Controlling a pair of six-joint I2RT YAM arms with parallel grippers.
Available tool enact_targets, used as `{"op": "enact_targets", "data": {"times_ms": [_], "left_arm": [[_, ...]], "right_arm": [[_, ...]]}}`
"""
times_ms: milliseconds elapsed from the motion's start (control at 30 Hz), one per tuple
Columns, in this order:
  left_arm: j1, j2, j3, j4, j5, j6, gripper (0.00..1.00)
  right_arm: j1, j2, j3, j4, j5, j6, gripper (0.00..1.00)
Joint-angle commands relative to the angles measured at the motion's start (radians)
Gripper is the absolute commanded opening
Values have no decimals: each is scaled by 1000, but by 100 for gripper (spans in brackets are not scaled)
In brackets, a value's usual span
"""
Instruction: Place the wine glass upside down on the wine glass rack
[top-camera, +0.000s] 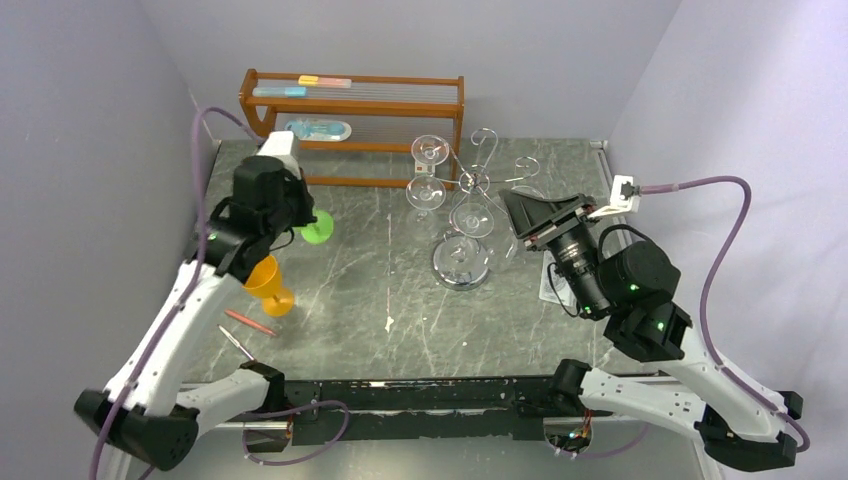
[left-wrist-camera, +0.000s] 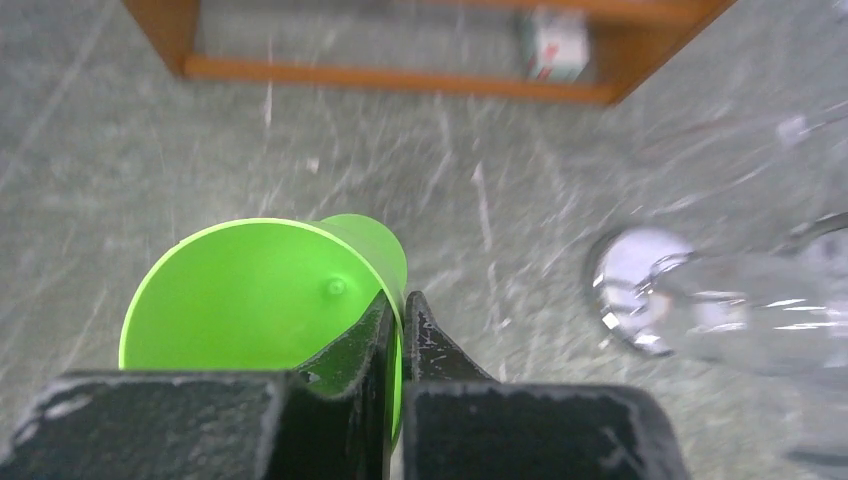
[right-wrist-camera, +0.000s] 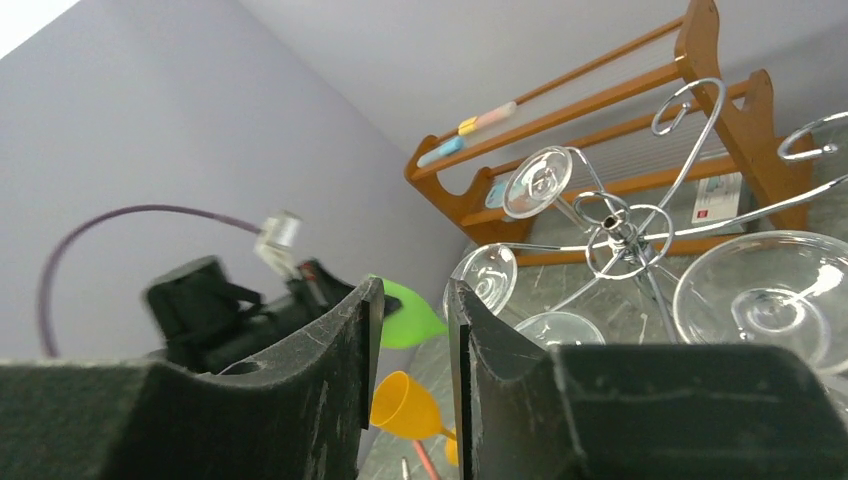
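Green plastic is what matters here: the green wine glass (left-wrist-camera: 260, 300) sits at about ten o'clock from the table's middle, its edge pinched between the tightly closed jaws of the left gripper (left-wrist-camera: 400, 325). The wine glass rack (top-camera: 470, 190) stands at about two o'clock, well apart, with clear glasses (top-camera: 428, 150) hanging from its arms (a curled arm at the back looks free). The grasp seems done; carrying, inverting and hooking are left. The right gripper (right-wrist-camera: 412, 300) hovers at the rack's three o'clock, narrowly parted and empty.
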Motion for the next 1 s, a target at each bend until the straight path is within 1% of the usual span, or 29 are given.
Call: {"op": "enact_targets", "data": {"times_ms": [0, 100, 200, 333, 467, 567, 667, 733, 800, 867, 967], "left_arm": [[7, -120, 132, 68, 34, -23, 5], [7, -190, 157, 185, 49, -57, 5], [7, -255, 138, 331, 86, -104, 5], [7, -318, 95, 514, 149, -188, 5], [7, -371, 27, 708, 211, -308, 5], [7, -390, 2, 802, 257, -396, 5], [7, -408, -26, 888, 309, -491, 5], [7, -427, -67, 993, 344, -560, 5], [7, -433, -96, 1056, 366, -607, 5], [7, -435, -103, 1077, 379, -652, 5], [7, -439, -124, 1131, 383, -781, 5]], "right_arm": [[-4, 21, 17, 87, -17, -42, 33], [-2, 48, 32, 135, -43, -57, 31], [-3, 92, 63, 162, -65, -60, 30], [-2, 139, 86, 197, -110, -30, 28], [-3, 161, 62, 302, -212, -32, 29], [-2, 204, 104, 315, -268, -15, 39], [-3, 270, 190, 298, -375, -46, 50], [-3, 323, 259, 261, -432, -39, 57], [-3, 364, 306, 249, -478, 0, 63], [-4, 396, 336, 265, -505, 58, 69], [-5, 447, 379, 333, -534, 174, 71]]}}
